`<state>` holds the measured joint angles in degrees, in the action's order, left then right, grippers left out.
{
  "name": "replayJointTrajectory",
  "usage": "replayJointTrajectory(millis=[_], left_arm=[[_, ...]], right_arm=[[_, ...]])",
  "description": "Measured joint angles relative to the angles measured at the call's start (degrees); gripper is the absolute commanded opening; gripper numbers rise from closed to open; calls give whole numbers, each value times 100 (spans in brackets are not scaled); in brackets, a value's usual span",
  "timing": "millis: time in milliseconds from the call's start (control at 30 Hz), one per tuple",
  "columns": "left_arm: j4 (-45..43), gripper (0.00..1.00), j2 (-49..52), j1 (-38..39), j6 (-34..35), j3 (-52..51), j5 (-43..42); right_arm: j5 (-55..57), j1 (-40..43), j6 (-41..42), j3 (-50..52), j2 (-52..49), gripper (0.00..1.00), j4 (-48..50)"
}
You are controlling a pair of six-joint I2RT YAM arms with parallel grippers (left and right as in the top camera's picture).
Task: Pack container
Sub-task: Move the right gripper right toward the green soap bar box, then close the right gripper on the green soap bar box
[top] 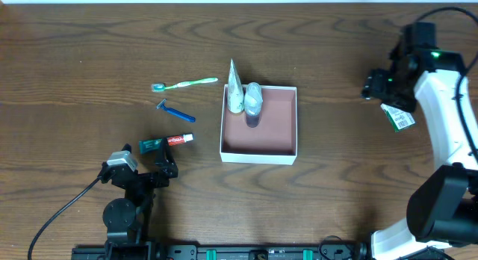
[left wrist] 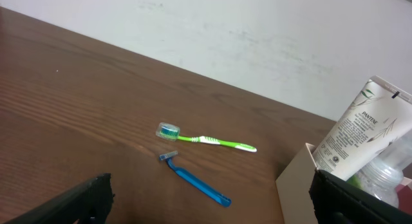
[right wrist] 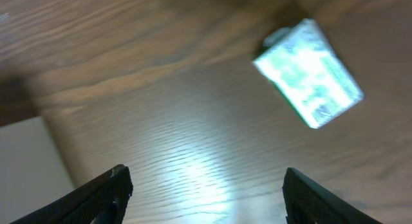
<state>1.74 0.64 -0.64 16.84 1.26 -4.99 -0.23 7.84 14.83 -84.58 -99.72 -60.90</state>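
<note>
left gripper (top: 163,169) jaws: razor (left wrist: 196,184) found just ahead, between them; toothbrush (left wrist: 205,140) laid farther ahead, beyond it.
small tube (top: 168,143): laid on the table (top: 75,103) close by these jaws, nearer than the razor.
container (left wrist: 293,185): set ahead, out past the right-hand jaw.
tube (left wrist: 357,137): leaned inside the container's toothbrush-side corner; bottle (top: 254,103) placed just beside.
right gripper (right wrist: 206,174) jaws: packet (right wrist: 309,73) seen ahead, touched by neither.

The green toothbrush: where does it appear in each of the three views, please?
Overhead: the green toothbrush lies in the upper middle of the picture, left of the container.
Left wrist: near the centre, flat on the table.
Right wrist: not in it.
Shared landmark: the blue razor, beside the toothbrush in both views that show it.
</note>
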Motion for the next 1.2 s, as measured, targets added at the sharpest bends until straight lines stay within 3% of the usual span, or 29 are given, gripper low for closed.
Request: replayJointTrajectory(millis=[467,667,967,1200], left_arm=[[0,98,0,0,0,0,-2],[0,98,0,0,0,0,-2],[0,98,0,0,-2,0,0],[0,98,0,0,0,0,0]], right_arm=[[313,1021,1366,852,4,86,341],[417,1257,1961,1373,4,99,1054],[234,1266,2223,1910,4,99,2540],[129,1266,2247,1956,-2,99,2905]])
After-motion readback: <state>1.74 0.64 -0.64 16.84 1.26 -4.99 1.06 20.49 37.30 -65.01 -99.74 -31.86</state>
